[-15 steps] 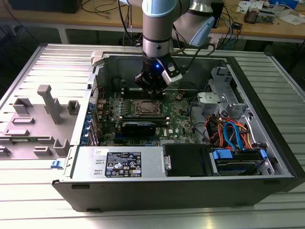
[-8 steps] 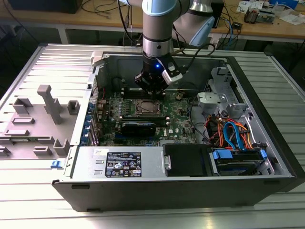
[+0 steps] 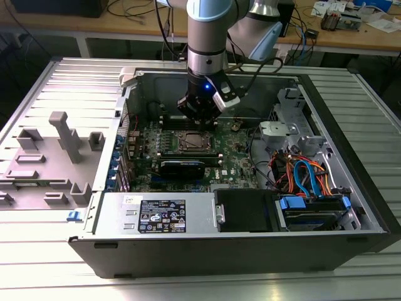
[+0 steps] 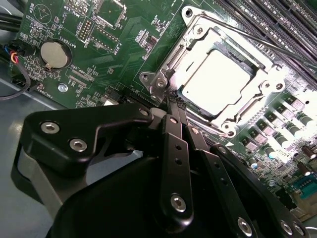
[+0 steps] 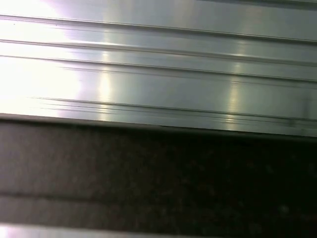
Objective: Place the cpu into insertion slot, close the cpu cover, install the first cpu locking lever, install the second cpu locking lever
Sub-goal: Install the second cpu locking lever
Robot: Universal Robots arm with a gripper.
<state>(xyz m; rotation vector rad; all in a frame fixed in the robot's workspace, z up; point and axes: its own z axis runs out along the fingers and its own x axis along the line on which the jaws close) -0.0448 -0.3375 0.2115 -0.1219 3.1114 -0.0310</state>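
The risk, as I judge it, is at the socket edge; the gripper (image 4: pixel 173 106) has its two black fingers pressed together, tips down at the corner of the cpu cover (image 4: pixel 225 74) by a thin locking lever (image 4: pixel 166 82), and nothing is visibly clamped between them; a push slightly off line could slide the tips off the lever onto the green motherboard (image 4: pixel 114 39) and scrape the small parts there, or press down on the frame and strain the chip beneath.

The cpu (image 4: pixel 214 82) sits in the insertion slot (image 3: pixel 191 142), its pale silvery top showing through the square window of the cover, which lies flat over it; the silver frame looks thin and springy. In the second wrist view the chip lies at about 2 o'clock from the fingertips, and the round coin battery (image 4: pixel 53 54) at about 10 o'clock, well apart. In the exterior view the gripper (image 3: pixel 199 116) hangs just above the socket inside the open computer case (image 3: pixel 326 241).
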